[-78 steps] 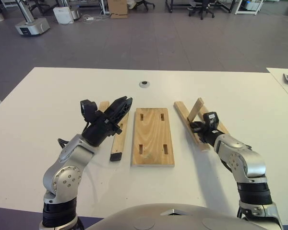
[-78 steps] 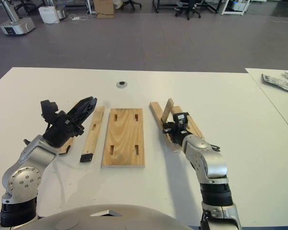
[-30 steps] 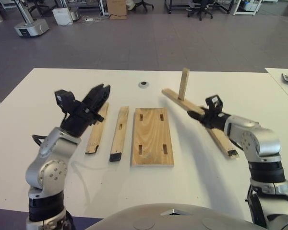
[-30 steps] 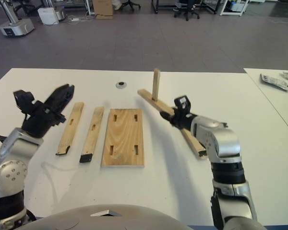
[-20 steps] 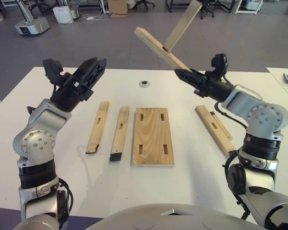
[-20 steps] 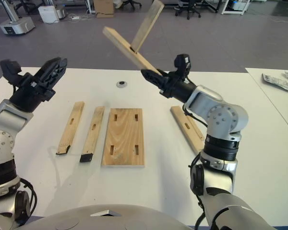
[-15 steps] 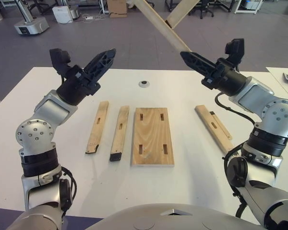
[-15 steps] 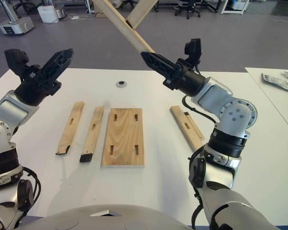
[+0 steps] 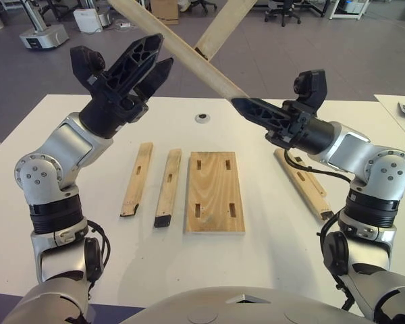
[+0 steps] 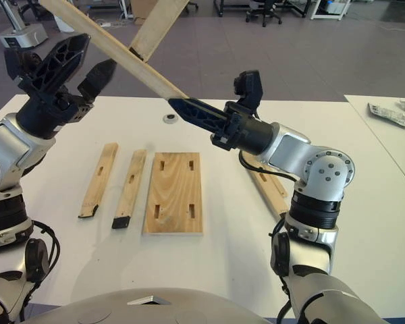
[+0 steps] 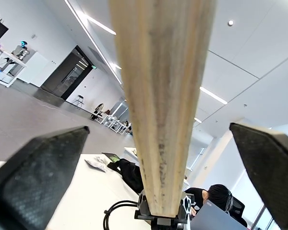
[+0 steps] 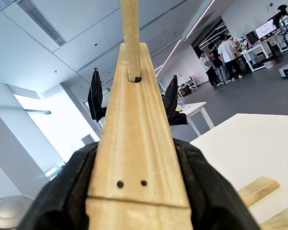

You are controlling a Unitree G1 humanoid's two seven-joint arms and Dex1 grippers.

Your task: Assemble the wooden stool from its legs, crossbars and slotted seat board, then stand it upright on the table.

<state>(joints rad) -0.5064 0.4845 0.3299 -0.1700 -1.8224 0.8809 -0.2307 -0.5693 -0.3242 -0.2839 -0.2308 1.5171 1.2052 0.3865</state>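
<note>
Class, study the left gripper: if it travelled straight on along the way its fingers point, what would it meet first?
Most likely the wooden leg held up by the right gripper. It crosses just ahead of the left gripper, between its open fingers, though the exact depth is unclear.

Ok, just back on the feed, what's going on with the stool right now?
The right pincer is shut on one end of a leg with a crossbar stuck in its slot, holding it up over the table. The left pincer is raised and open, jaws on either side of that leg's far end, not closed on it. The seat board lies flat on the table. To its left lie an outer leg and an inner leg; to its right, a spare leg.
</note>
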